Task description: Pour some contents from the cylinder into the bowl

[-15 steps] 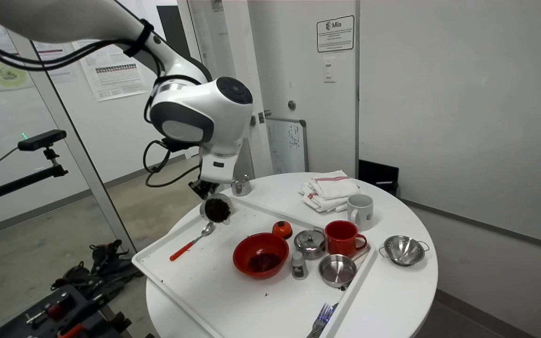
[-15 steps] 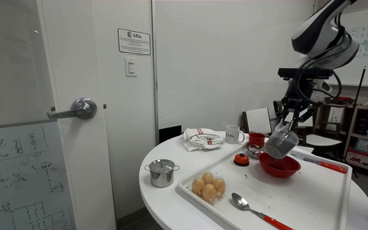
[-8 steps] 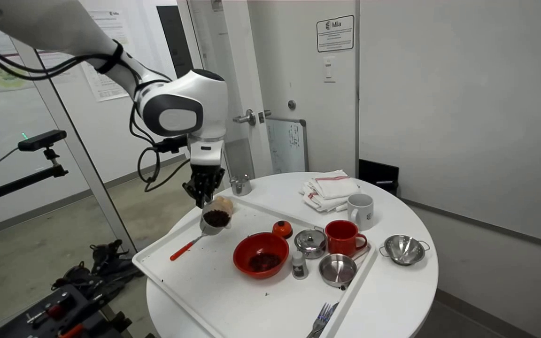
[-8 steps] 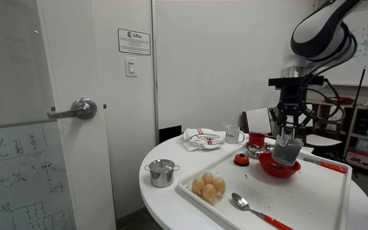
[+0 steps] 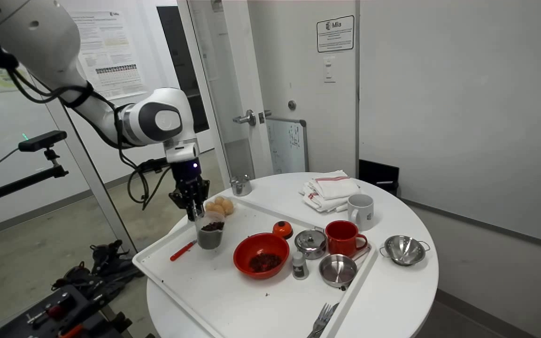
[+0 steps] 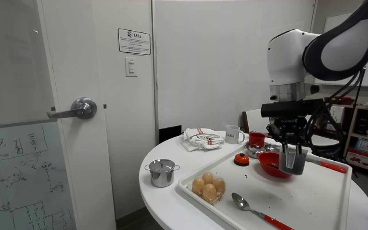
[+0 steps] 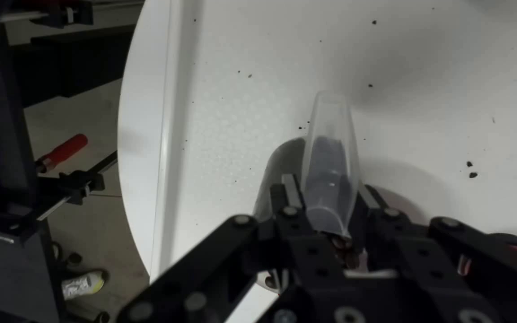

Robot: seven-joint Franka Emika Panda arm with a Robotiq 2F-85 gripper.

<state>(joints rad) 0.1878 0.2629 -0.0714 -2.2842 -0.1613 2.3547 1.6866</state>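
From here I see my gripper (image 7: 330, 193) pinching the handle (image 7: 331, 157) of the nearly upright grey cup (image 5: 209, 240), dark bits (image 5: 213, 226) inside, near the red bowl (image 5: 254, 245).

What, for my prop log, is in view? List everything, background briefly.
table: 1, white, foreground
tray: 1, white, on table
bowl: 1, red, on tray
cylinder: 1, translucent grey, beside bowl
pieces: uncountable, dark brown, bowl, cylinder, tray
shaker: 1, grey, tray
round item: 1, orange, tray
lidded pots: 2, silver, tray, table
pan: 1, silver, tray
mugs: 2, red (tray), whitish (table)
spoon: 1, silver and red, tray
fork: at least 1, silver, tray
eggs: 4, tan, tray
colander: 1, silver, table
towels: uncountable, white, table
door: at least 1, pale, background
wall sign: 1, white, background
tool: 1, black, gripping cylinder
arm: 1, white, above tool
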